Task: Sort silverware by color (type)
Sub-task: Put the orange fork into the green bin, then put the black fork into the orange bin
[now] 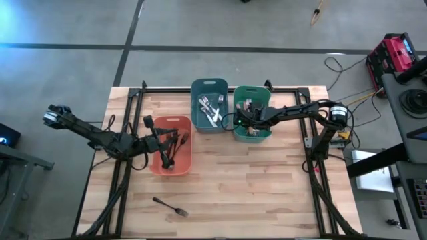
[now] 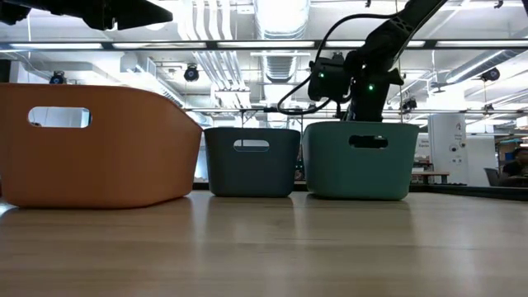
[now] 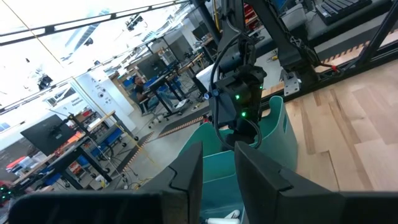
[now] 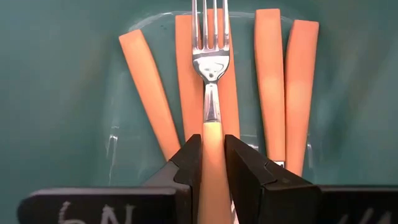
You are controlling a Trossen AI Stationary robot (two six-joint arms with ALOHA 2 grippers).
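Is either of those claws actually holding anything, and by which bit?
The right gripper pinches an orange-handled fork by its handle, over the green bin.

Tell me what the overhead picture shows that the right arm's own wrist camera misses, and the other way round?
Only the overhead view shows the whole table: the salmon bin with dark utensils under the left gripper, the blue bin with silver pieces, and one dark fork lying loose near the table's front edge.

Only the wrist view shows the orange-handled fork between the right gripper jaws, above five other orange handles.

Both show the green bin the right gripper reaches into.
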